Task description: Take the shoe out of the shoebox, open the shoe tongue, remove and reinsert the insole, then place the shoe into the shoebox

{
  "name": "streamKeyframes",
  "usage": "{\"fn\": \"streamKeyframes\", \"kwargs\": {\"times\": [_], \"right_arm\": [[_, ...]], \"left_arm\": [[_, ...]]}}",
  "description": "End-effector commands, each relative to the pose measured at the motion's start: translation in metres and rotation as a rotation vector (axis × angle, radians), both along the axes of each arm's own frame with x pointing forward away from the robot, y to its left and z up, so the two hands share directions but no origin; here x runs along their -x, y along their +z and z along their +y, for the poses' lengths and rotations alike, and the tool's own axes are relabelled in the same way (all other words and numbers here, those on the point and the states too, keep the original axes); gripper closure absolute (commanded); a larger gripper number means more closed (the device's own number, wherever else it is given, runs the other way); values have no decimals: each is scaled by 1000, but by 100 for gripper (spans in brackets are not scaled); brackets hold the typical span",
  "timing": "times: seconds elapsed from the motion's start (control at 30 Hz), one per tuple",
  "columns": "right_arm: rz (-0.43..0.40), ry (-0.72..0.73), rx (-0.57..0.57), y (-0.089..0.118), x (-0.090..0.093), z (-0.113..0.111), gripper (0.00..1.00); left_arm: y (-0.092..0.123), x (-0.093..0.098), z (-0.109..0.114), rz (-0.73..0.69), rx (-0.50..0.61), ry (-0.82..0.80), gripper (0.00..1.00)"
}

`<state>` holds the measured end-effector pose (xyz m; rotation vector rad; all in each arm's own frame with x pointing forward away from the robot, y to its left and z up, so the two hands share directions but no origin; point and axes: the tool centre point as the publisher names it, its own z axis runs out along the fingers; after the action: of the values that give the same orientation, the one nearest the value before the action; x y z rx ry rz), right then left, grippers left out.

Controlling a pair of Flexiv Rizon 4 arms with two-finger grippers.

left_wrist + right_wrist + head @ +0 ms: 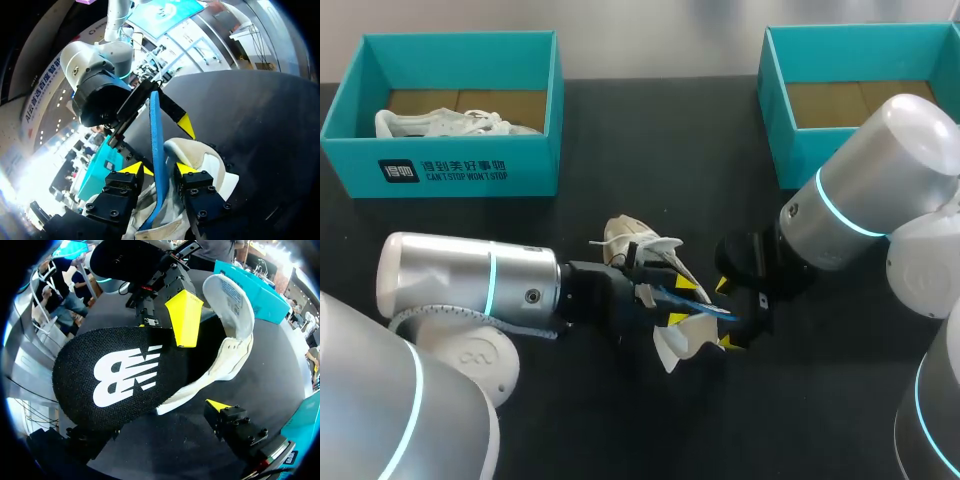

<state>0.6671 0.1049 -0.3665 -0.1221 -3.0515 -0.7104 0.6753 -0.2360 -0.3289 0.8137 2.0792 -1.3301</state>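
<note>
A white shoe (638, 240) lies on the black table between my two arms, its heel (235, 310) toward my right arm. The insole (705, 306), blue underneath and black on top (125, 375), sticks out of the shoe's opening. My left gripper (680, 306) is over the shoe. The insole stands edge-on (159, 150) between its parted fingers, with a gap on one side, so it is part open. My right gripper (726, 314) is wide open around the insole's free end. One fingertip (219, 405) shows beside the shoe's sole; the other is across the insole from it.
A teal shoebox (460, 170) at the back left holds a second white shoe (450, 123). Another teal shoebox (790, 130) stands at the back right with only its cardboard floor showing. My left arm's thick silver link (470, 280) lies low over the table's left front.
</note>
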Motion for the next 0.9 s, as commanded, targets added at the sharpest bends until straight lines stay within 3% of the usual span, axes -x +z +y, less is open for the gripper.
{"fn": "streamKeyframes", "kwargs": {"times": [0.03, 0.3, 0.37, 0.47, 0.5, 0.63, 0.67, 0.7, 0.9], "right_arm": [[-2, -1, 1, 0, 1, 0, 0], [-2, -1, 1, 0, 1, 0, 0], [-2, -1, 1, 0, 1, 0, 0], [-2, -1, 1, 0, 1, 0, 0], [-2, -1, 1, 0, 1, 0, 0], [-2, -1, 1, 0, 1, 0, 0], [-2, -1, 1, 0, 1, 0, 0], [-2, -1, 1, 0, 1, 0, 0], [-2, -1, 1, 0, 1, 0, 0]], "left_arm": [[8, 0, 8, 3, -11, -15, 63], [9, -4, 13, 28, -52, -19, 60], [7, -6, 11, 29, -59, -20, 65], [3, -9, 5, 40, -77, -34, 87], [2, -10, 3, 46, -85, -38, 89], [-6, -13, -1, 78, -136, -68, 79], [-8, -14, -2, 73, -151, -71, 81], [-8, -15, -2, 69, -164, -73, 98], [-14, -23, 6, -8, -281, -76, 100]]}}
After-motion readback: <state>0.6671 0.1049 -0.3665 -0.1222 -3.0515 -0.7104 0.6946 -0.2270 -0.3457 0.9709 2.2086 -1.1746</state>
